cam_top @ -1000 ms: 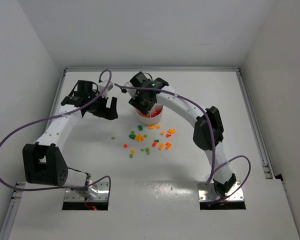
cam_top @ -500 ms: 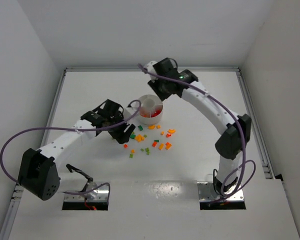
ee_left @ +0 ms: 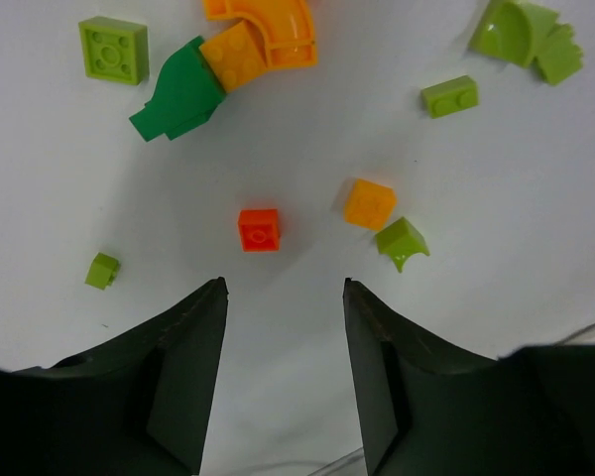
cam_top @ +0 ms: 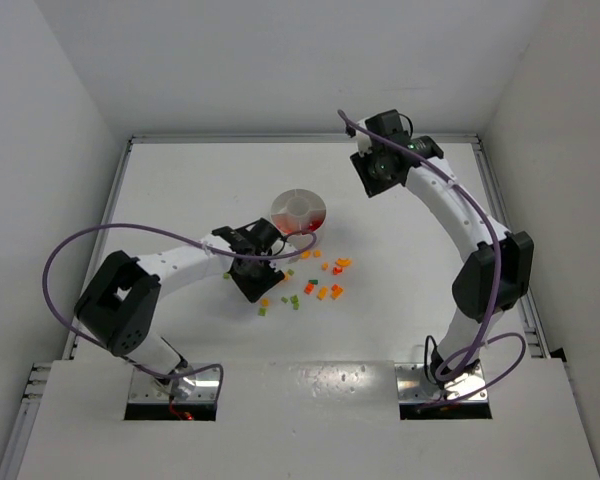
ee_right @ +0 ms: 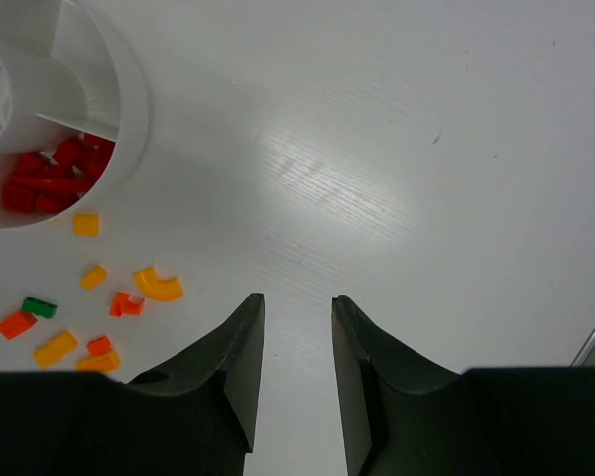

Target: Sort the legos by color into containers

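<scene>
The round white dish (cam_top: 298, 212) holds red legos (ee_right: 50, 177) in one wedge; its rim shows in the right wrist view (ee_right: 131, 109). Loose red, orange and green legos (cam_top: 315, 283) lie in front of it. My left gripper (cam_top: 250, 283) is open and empty, low over the pile's left side. In its wrist view the jaws (ee_left: 284, 288) stand just short of a red brick (ee_left: 259, 229), with an orange brick (ee_left: 369, 203) to its right. My right gripper (cam_top: 374, 178) (ee_right: 296, 299) is open and empty over bare table, to the back right of the dish.
A dark green brick (ee_left: 180, 94), a curved orange piece (ee_left: 268, 30) and several light green pieces (ee_left: 449, 95) lie beyond the red brick. The right wrist view shows a curved orange piece (ee_right: 159, 286) and a red one (ee_right: 124, 303). White walls enclose the table.
My left gripper has swung from the back left down to the loose legos. My right gripper has left the dish and moved to the back right.
</scene>
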### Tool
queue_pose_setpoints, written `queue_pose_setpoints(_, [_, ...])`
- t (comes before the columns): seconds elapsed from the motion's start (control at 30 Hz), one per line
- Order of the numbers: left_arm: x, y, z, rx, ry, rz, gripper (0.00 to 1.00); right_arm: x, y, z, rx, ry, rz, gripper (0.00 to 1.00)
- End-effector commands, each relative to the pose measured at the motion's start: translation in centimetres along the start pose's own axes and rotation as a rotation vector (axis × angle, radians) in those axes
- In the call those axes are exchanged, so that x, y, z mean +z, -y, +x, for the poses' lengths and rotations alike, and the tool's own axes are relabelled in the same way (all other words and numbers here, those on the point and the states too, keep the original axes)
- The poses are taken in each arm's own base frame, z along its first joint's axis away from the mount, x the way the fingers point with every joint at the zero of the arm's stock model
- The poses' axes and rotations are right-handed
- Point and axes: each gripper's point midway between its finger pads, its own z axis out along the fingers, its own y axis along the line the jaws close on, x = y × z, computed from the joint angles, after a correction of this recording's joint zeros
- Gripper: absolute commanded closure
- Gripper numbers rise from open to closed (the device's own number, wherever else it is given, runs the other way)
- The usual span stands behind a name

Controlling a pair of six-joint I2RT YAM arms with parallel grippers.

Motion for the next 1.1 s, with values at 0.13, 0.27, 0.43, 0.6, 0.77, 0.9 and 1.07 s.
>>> queue_pose_setpoints(0.13, [0.4,-1.0,-0.7,0.002,0.002,-0.053,0.48,-1.7,0.2,-1.3,0.055,0.073,-0.049,0.66])
queue_pose_setpoints(0.27, [1.0,-0.8,-1.1,0.003,0.011,-0.026,0.51,-1.6,0.6,-1.2,0.062,0.072,-0.043,0.66])
queue_pose_setpoints(0.43, [2.2,-1.0,-0.8,-0.006,-0.011,-0.002,0.52,-1.9,0.5,-1.3,0.062,0.073,-0.052,0.66])
queue_pose_setpoints(0.6, [3.3,-2.0,-0.3,-0.043,-0.031,-0.007,0.53,-1.9,0.5,-1.3,0.062,0.073,-0.052,0.66])
queue_pose_setpoints(0.77, [4.0,-3.4,0.1,-0.072,-0.058,-0.020,0.56,-1.7,0.5,-1.3,0.052,0.064,-0.054,0.66])
queue_pose_setpoints(0.9, [4.0,-3.1,0.0,-0.056,-0.046,0.018,0.62,-1.2,0.5,-1.3,0.052,0.055,-0.055,0.66])
queue_pose_setpoints(1.07, [3.8,-2.4,-0.2,-0.037,-0.033,0.061,0.78,-1.0,0.3,-1.3,0.051,0.046,-0.066,0.66])
